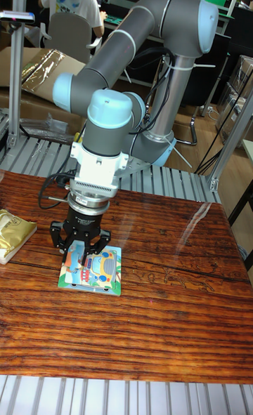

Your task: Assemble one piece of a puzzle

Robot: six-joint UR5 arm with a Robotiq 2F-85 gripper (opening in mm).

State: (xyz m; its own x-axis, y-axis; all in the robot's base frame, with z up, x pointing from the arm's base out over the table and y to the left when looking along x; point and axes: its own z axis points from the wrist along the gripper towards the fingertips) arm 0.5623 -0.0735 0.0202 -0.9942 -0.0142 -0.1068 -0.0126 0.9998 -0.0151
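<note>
A square puzzle board [93, 269] with a colourful car picture lies flat on the wooden table [154, 317], left of centre. My gripper [82, 251] hangs straight down over the board's upper left part, its black fingers [71, 249] spread apart and reaching the board's surface. Whether a puzzle piece sits between the fingers is hidden by the gripper body. The board's picture looks almost whole from here.
A yellow packet [13, 232] lies at the table's left edge. Behind the table runs a metal slatted surface [176, 176] with the arm's base [158, 145] on it. A person sits at a desk far back.
</note>
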